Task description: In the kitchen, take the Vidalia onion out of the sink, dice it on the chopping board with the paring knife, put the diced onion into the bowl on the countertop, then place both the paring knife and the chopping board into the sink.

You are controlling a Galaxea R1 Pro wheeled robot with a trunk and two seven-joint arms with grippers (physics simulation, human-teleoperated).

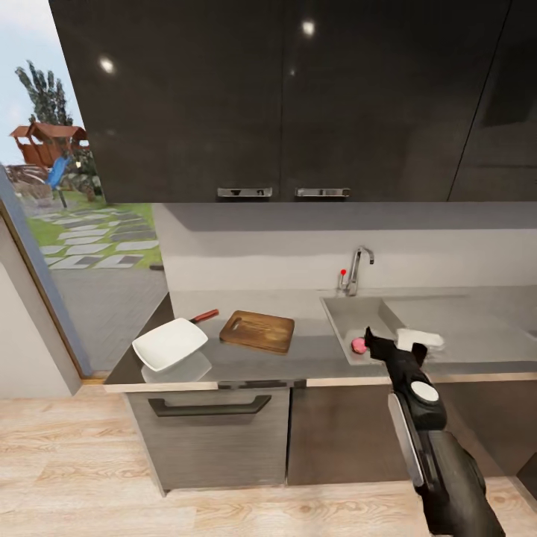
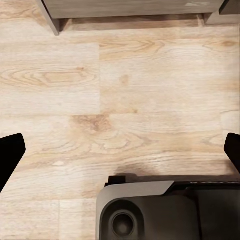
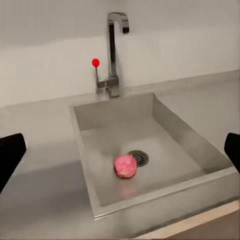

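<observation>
A: Where is the right end effector (image 1: 377, 341)?

B: Fingers spread wide, holding nothing, at the matte grey rectangular sink's (image 3: 90, 172) near rim. Just ahead, the round pinkish-red onion (image 3: 125, 165) lies beside the drain.

A: Progress?

B: Barely begun, I judge; the dark brown wooden chopping board (image 1: 257, 330) sits bare beyond.

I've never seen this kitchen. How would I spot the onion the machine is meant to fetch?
Find the chrome tap with the red knob at the back of the grey countertop; right below it is the sunken grey sink. On the basin floor, beside the round dark drain, lies the onion. It is a pinkish-red ball, the only loose and only coloured thing in the basin.
</observation>
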